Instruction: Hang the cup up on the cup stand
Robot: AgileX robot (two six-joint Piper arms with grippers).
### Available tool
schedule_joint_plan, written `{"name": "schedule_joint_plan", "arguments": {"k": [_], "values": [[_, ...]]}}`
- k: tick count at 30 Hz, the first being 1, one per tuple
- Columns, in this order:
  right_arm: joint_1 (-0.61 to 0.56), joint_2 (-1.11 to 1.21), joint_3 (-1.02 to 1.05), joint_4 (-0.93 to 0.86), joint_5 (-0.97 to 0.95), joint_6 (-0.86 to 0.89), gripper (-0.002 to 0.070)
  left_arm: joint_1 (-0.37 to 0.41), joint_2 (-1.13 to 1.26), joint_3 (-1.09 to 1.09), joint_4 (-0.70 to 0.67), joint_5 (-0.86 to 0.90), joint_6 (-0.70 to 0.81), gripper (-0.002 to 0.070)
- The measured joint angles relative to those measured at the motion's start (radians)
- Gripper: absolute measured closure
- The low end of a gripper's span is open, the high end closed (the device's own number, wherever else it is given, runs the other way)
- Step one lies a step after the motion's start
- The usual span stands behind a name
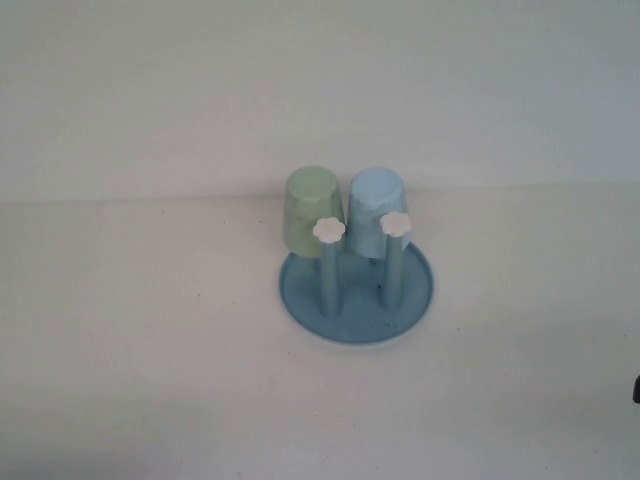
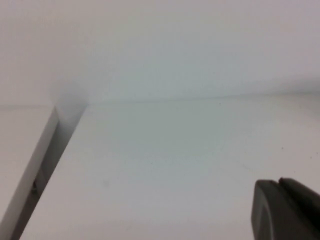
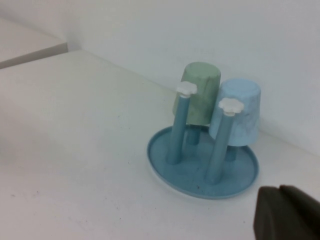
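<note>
Both my grippers are pressed shut and empty; right gripper [image 3: 287,212] hangs near the cup stand [image 1: 356,322], left gripper [image 2: 285,210] over bare white table [image 2: 165,160]; the cup [image 1: 377,213], smooth tapered light-blue plastic, sits inverted on a rear peg beside the green cup [image 1: 313,210]; I judge hanging done, so I should clear off without knocking the flower-capped pegs [image 1: 395,262].

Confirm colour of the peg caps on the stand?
White, flower-shaped caps on the blue cup stand; clearest in the right wrist view.
</note>
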Motion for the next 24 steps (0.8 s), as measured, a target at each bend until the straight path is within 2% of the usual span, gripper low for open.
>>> {"name": "schedule_joint_plan", "arguments": {"k": [5, 24], "values": [[0.000, 0.000, 0.002, 0.005, 0.000, 0.000, 0.0676, 0.000, -0.042, -0.004, 0.006, 0.165, -0.004, 0.0676], [0.000, 0.000, 0.004, 0.016, 0.000, 0.000, 0.0676, 0.000, -0.042, -0.003, 0.006, 0.155, -0.005, 0.0676]]}}
